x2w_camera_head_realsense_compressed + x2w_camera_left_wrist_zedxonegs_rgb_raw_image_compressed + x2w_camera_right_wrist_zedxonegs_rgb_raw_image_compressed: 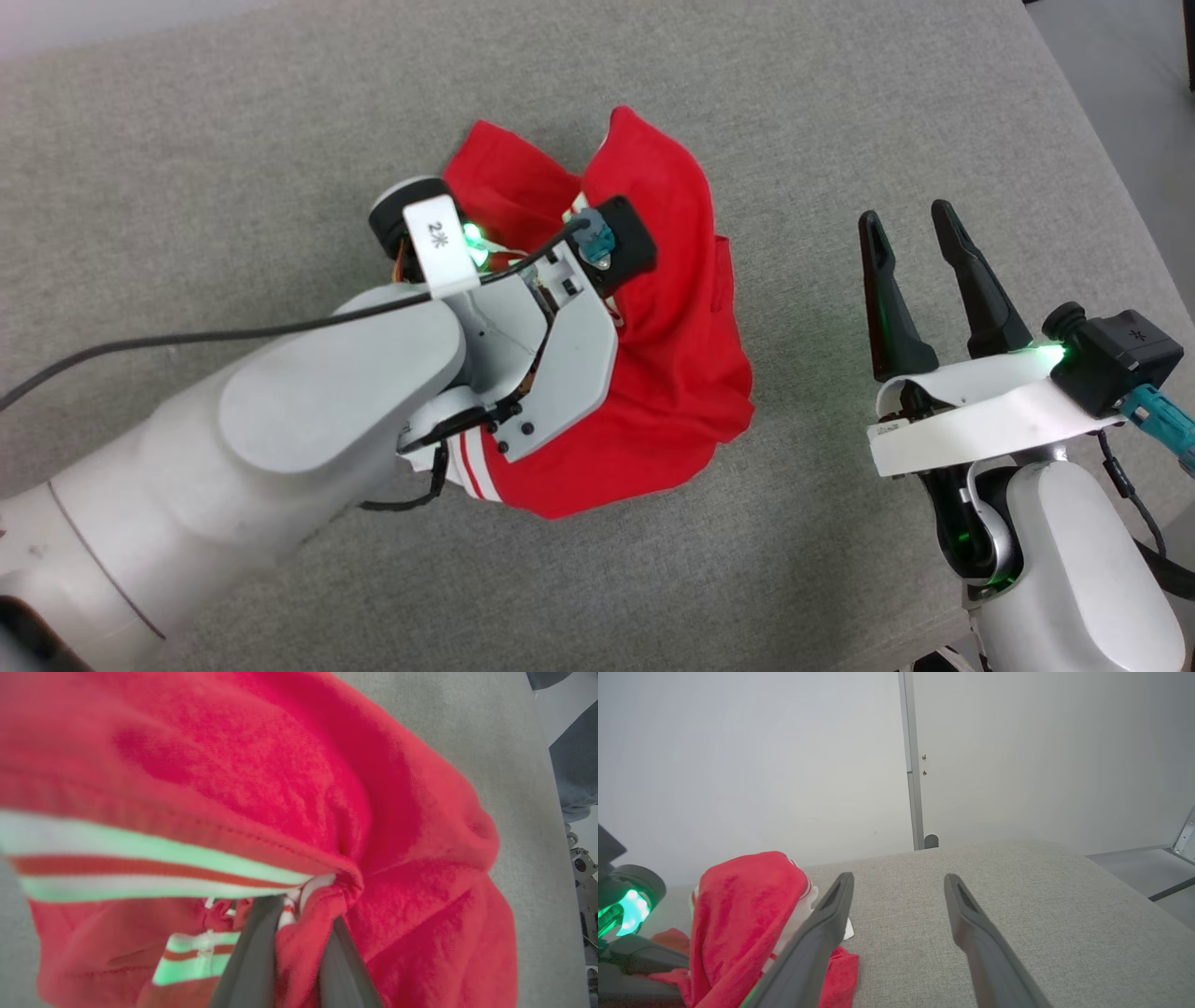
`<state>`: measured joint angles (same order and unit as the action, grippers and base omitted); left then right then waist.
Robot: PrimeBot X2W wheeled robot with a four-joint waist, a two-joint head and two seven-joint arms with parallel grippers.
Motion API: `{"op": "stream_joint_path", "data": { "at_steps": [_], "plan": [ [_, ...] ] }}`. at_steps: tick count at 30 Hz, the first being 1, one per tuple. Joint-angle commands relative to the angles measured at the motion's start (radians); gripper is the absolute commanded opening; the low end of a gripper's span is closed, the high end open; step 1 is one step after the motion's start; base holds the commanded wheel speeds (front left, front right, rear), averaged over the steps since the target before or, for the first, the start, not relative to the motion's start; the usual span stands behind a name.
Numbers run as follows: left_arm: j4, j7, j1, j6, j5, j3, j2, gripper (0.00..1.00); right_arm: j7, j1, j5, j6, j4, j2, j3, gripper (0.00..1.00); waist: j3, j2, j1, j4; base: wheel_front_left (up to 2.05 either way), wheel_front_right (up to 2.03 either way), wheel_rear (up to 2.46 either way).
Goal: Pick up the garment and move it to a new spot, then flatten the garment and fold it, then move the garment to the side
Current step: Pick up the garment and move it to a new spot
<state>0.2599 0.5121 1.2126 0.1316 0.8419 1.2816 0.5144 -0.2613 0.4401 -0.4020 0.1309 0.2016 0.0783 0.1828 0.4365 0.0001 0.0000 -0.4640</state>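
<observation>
Your left tool (303,919) grips the crumpled red jersey T-shirt (672,373): release step; jaws opening. Right tool (906,217), three o'clock, open.

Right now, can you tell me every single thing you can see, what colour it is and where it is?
garment: one, red with red-and-white striped trim, bunched in a heap in the middle of the table.
table: one, grey fabric top, under the garment.
wall: one, white, behind the table's far edge.
strip: one, grey, upright on the wall.
left arm: one, pale grey, reaching over the garment from the lower left.
left claw: one, dark fingers, pinching a fold of the garment.
right claw: one, dark fingers, open, above the table to the right, apart from the garment.
</observation>
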Motion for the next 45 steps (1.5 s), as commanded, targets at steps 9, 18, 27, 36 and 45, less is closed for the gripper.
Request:
{"op": "stream_joint_path", "data": {
  "at_steps": [9, 18, 27, 36, 45],
  "plan": [
    [0.108, -0.155, 0.048, -0.002, 0.074, -0.002, -0.028, 1.00, -0.005, -0.003, 0.016, 0.000, 0.012, 0.003, -0.008, 1.00, -0.009, -0.0001, 0.0000, 0.044, 0.00, 0.00, 0.00],
    [0.166, -0.378, 0.071, -0.002, 0.236, -0.001, -0.022, 1.00, -0.005, -0.025, 0.030, 0.000, 0.047, 0.061, -0.017, 1.00, -0.090, -0.0001, 0.0000, 0.165, 0.00, 0.00, 0.00],
    [0.260, -0.678, -0.120, -0.002, 0.354, -0.008, 0.037, 1.00, -0.005, -0.075, 0.046, 0.000, 0.115, 0.140, -0.021, 1.00, -0.189, -0.0001, 0.0000, 0.284, 0.00, 0.00, 0.00],
    [0.318, -0.778, -0.403, -0.002, 0.448, -0.206, 0.050, 1.00, 0.024, -0.175, 0.029, 0.000, 0.126, 0.226, -0.085, 1.00, -0.253, -0.0001, 0.0000, 0.418, 0.00, 0.00, 0.00],
    [0.233, -0.777, -0.756, -0.049, 0.154, -0.628, 0.040, 1.00, 0.074, -0.311, 0.025, 0.000, 0.075, 0.258, -0.180, 1.00, -0.330, -0.0001, 0.0000, 0.491, 0.00, 0.00, 0.00]
  ]
}}
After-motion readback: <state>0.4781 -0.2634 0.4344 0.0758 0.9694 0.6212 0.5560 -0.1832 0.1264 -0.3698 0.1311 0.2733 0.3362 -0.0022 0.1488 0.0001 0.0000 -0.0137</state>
